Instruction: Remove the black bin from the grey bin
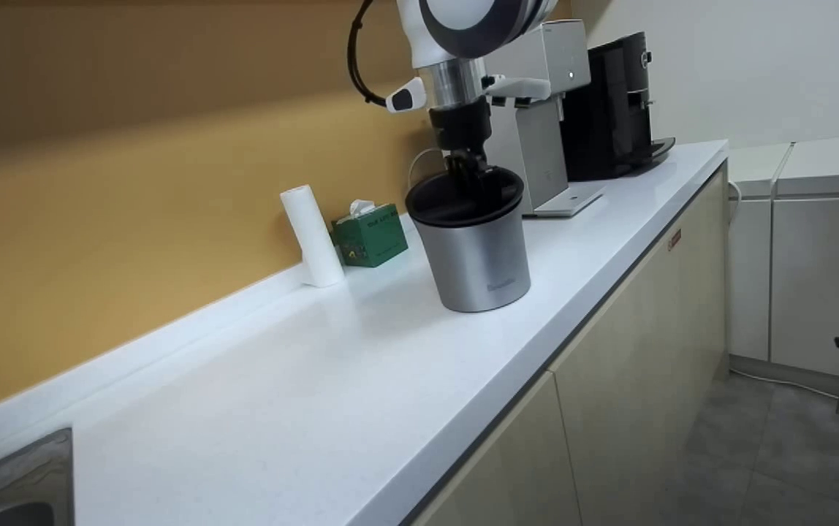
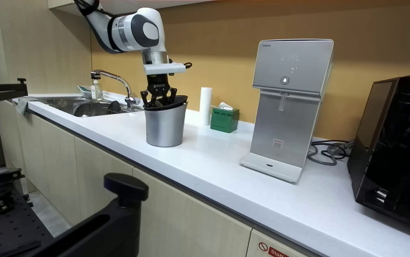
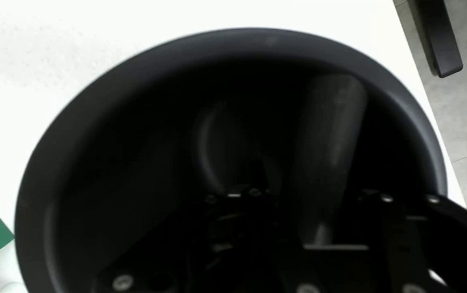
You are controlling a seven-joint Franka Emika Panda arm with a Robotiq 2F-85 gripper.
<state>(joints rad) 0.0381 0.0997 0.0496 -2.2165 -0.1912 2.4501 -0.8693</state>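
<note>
The grey bin (image 1: 474, 263) stands upright on the white counter; it also shows in an exterior view (image 2: 165, 128). The black bin (image 1: 419, 212) sits inside it, so mostly its dark rim and inside show. In an exterior view the black rim (image 2: 181, 101) looks tilted, higher at the right. My gripper (image 2: 159, 101) points down into the black bin's mouth. In the wrist view the black bin's rim (image 3: 258, 42) curves around the gripper (image 3: 310, 199). The fingers stand apart inside, the right finger near the rim. A dim grey strip shows between them; I cannot tell what it is.
A paper roll (image 1: 313, 237) and a green tissue box (image 1: 370, 235) stand by the wall. A silver-grey dispenser (image 2: 287, 110) and a black machine (image 2: 398, 153) stand farther along the counter. A sink (image 2: 87, 107) lies at the other end. The counter's front edge is near the bins.
</note>
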